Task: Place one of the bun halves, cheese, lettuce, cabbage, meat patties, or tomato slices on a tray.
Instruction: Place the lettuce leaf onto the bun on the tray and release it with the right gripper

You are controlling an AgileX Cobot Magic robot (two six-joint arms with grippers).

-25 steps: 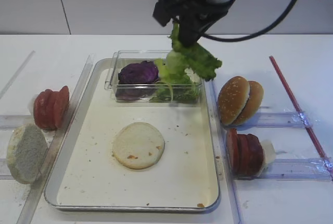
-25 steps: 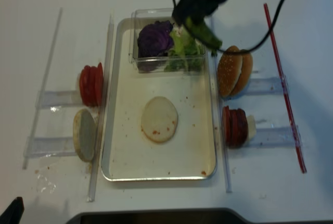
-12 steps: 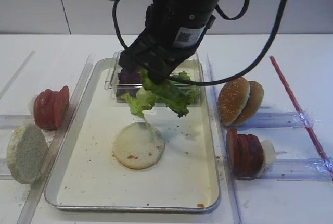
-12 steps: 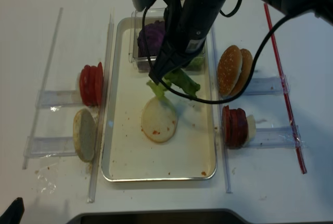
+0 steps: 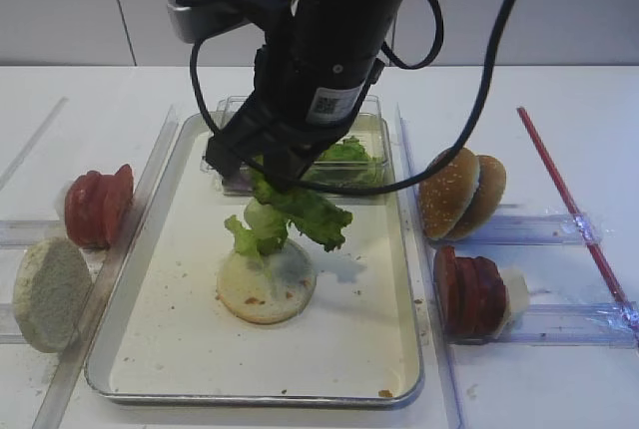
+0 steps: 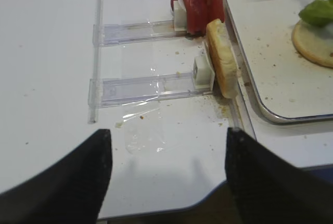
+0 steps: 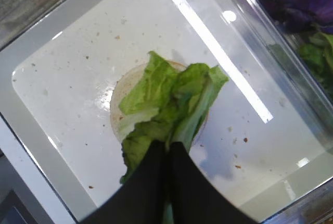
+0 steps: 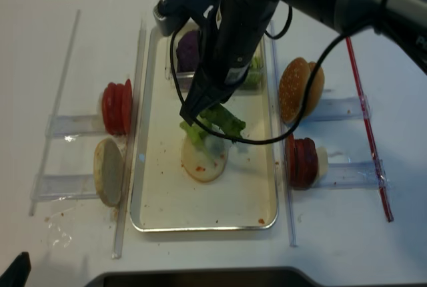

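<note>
Ext high: right hand [image 5: 268, 172] is clamped tight on a lettuce leaf [image 5: 290, 215] w/ its long axis sloping down-right, lower tip touching the bun half [image 5: 266, 284] on the tray [image 5: 170, 349]; arm has a QR-type sticker, unreadable. Right wrist: closed fingers [image 7: 156, 182] pinch leaf's stem end, leaf fanning away over the bun. Left wrist: left hand [image 6: 166, 174] spread wide, holding nothing, above the worktop [image 6: 47, 52].

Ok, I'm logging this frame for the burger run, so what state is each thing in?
right gripper: shut on lettuce leaf
lettuce leaf: hanging over bun half, held
bun half: flat on tray
left gripper: open, holding nothing
clear container: uncovered, purple cabbage inside
</note>
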